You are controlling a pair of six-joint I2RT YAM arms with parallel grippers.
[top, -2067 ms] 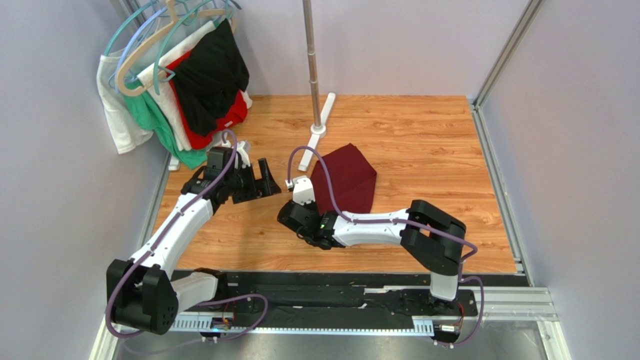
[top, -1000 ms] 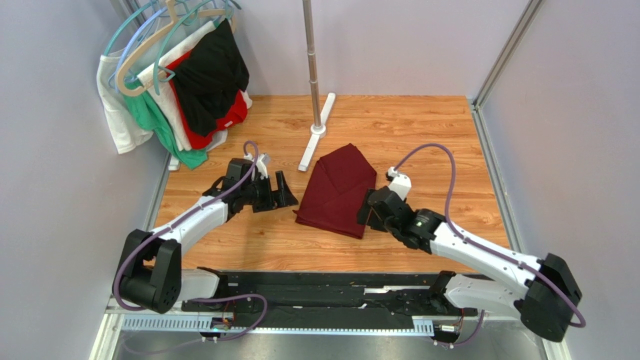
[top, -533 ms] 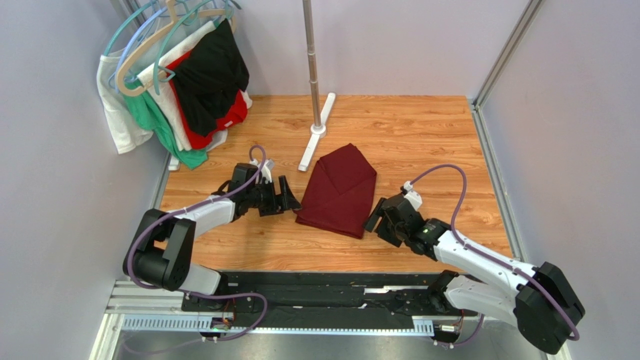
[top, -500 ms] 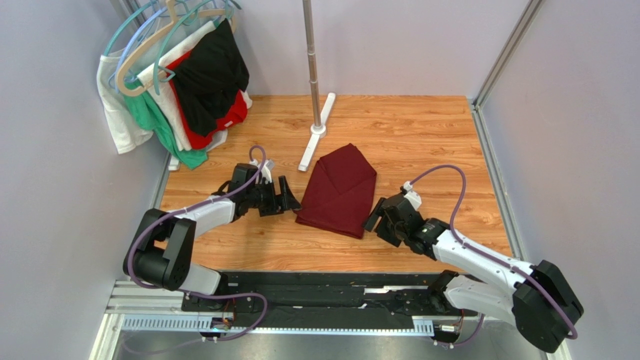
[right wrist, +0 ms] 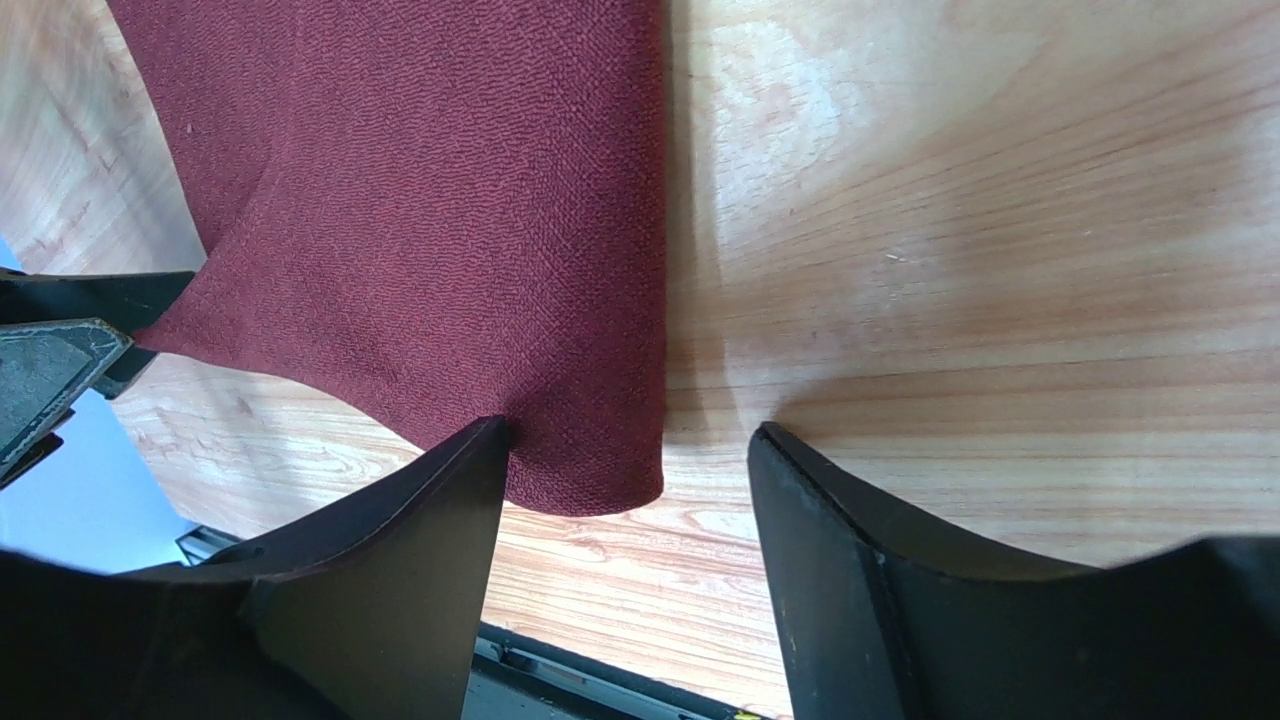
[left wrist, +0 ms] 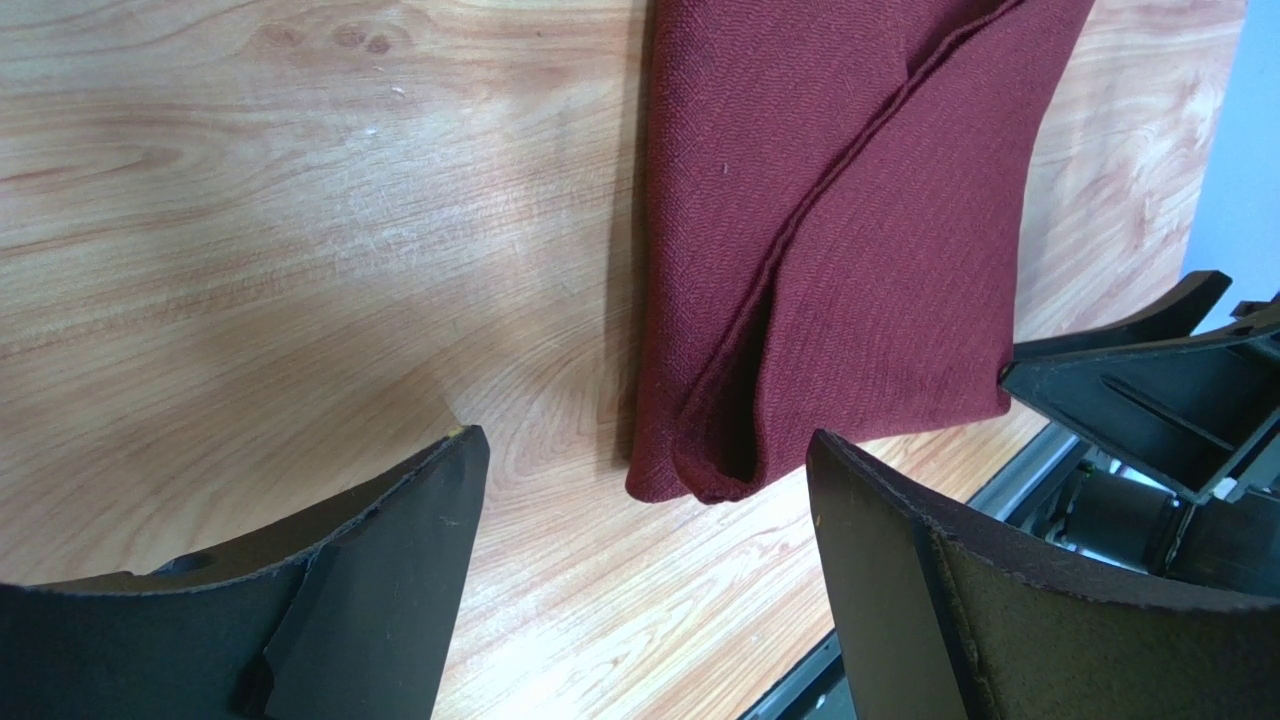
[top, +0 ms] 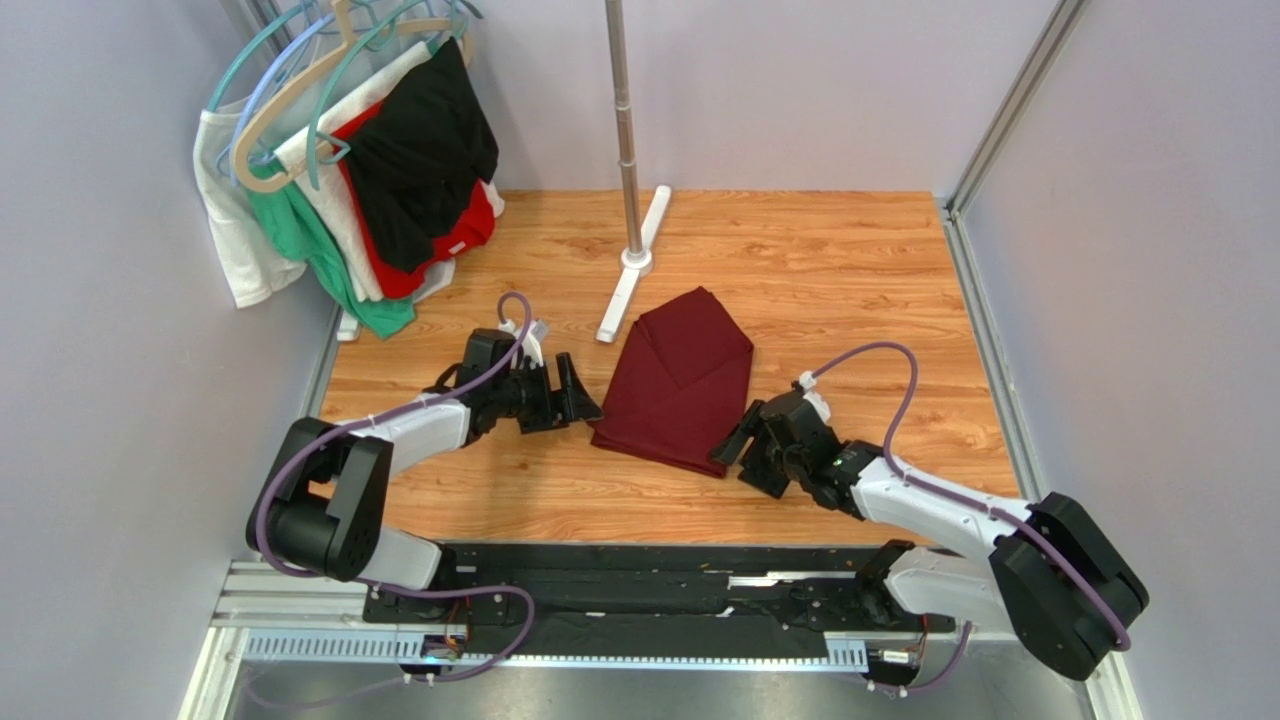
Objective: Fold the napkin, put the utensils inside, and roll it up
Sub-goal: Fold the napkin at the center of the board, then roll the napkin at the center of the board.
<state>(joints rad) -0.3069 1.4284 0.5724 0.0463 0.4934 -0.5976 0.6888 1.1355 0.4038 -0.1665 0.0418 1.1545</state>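
Note:
The dark maroon napkin [top: 679,378] lies folded into a pointed shape on the wooden table. My left gripper [top: 580,396] stands open just left of its near left corner. In the left wrist view the doubled napkin [left wrist: 842,255] ends in a rounded corner right ahead of that open left gripper [left wrist: 646,440]. My right gripper [top: 738,447] is open at the near right corner. In the right wrist view, the napkin [right wrist: 421,195] has its corner between the jaws of the right gripper [right wrist: 628,432], against the left finger [right wrist: 406,540]. The utensils are out of view.
Garments on hangers [top: 361,165] hang at the back left. A metal pole [top: 622,105] rises from a white base [top: 631,263] behind the napkin. Grey walls close both sides. A black rail [top: 661,593] runs along the near edge.
The right gripper has dropped toward the near edge and shifted right onto the napkin's near right corner, its arm folding lower. The left gripper has edged toward the napkin, its jaws slightly narrower.

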